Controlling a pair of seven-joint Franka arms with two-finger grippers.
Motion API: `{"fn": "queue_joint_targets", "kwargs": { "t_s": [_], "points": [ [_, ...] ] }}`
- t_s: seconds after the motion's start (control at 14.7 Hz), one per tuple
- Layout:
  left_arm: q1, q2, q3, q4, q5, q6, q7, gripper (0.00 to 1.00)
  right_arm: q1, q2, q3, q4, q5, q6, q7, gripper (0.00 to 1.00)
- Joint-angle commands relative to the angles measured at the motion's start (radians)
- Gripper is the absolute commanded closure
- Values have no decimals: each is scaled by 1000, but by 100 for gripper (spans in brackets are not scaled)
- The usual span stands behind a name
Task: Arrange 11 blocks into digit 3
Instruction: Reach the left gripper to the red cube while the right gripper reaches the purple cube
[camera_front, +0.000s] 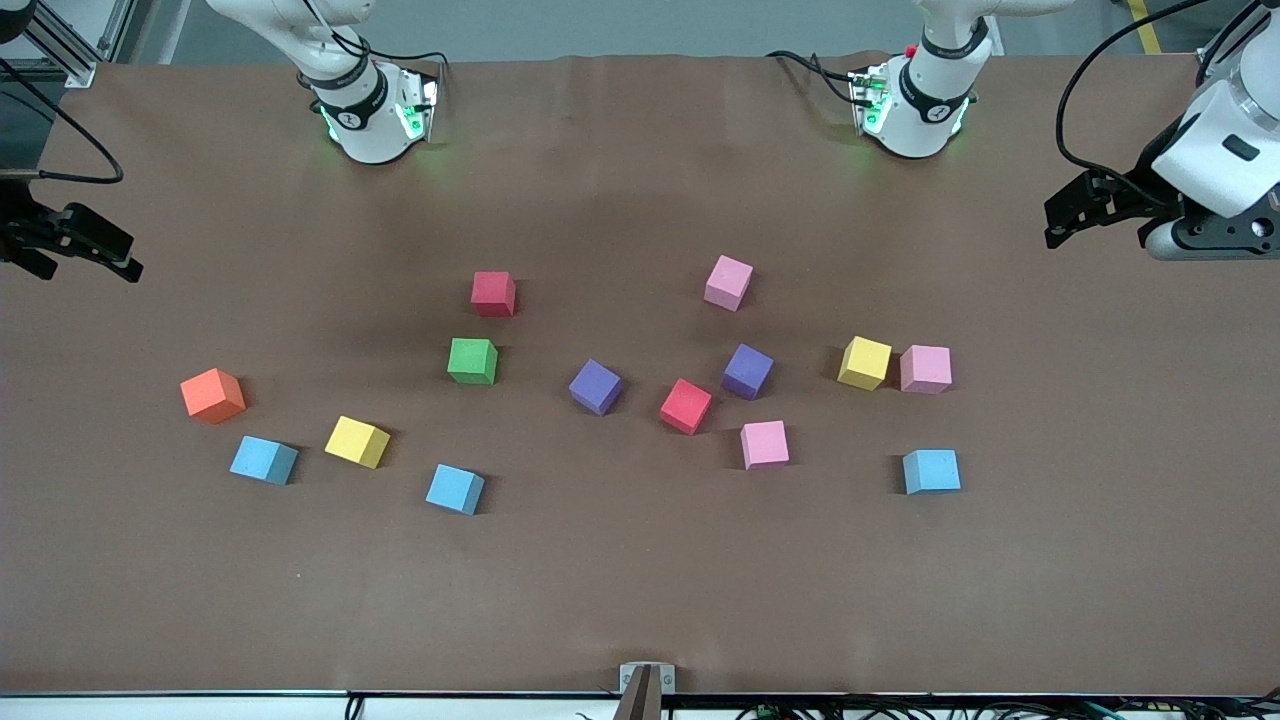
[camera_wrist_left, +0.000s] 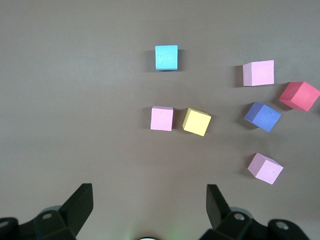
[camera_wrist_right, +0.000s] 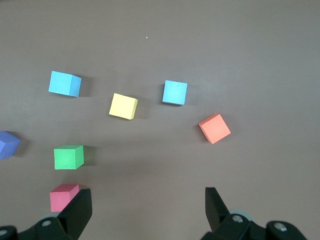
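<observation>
The blocks lie scattered singly over the middle of the brown table, and no digit 3 is in view. Toward the right arm's end are a red (camera_front: 493, 294), green (camera_front: 472, 361), yellow (camera_front: 357, 441) and two light blue blocks (camera_front: 264, 460) (camera_front: 455, 489). Toward the left arm's end a yellow block (camera_front: 864, 362) sits close beside a pink one (camera_front: 925, 369) (camera_wrist_left: 161, 118), with a light blue block (camera_front: 931, 471) nearer the camera. Two purple (camera_front: 595, 386) (camera_front: 747, 371), a red (camera_front: 686, 406) and two pink blocks (camera_front: 728, 282) (camera_front: 764, 444) lie between. The left gripper (camera_front: 1060, 222) (camera_wrist_left: 150, 200) and the right gripper (camera_front: 125, 255) (camera_wrist_right: 147, 200) hang open and empty over the table's ends.
An orange cube (camera_front: 212, 395) (camera_wrist_right: 214, 128) sits nearest the right arm's end of the table. The arm bases (camera_front: 370, 120) (camera_front: 915, 110) stand along the table's edge farthest from the camera. A small metal bracket (camera_front: 647, 680) sits at the edge nearest the camera.
</observation>
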Motion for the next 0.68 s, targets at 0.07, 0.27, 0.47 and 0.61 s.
{"fn": "queue_joint_targets", "kwargs": {
  "t_s": [0.07, 0.27, 0.47, 0.61],
  "points": [
    [3, -9, -1, 7, 4, -7, -1, 0, 1, 3, 4, 9, -13, -4, -4, 0],
    [-7, 23, 0, 57, 7, -8, 8, 0, 1, 4, 4, 9, -11, -3, -4, 0],
    [-37, 78, -16, 80, -2, -10, -4, 0, 1, 15, 4, 9, -11, -1, -4, 0],
    [-81, 127, -41, 79, 1, 15, -39, 0, 2, 25, 4, 11, -11, 0, -4, 0]
  ]
}}
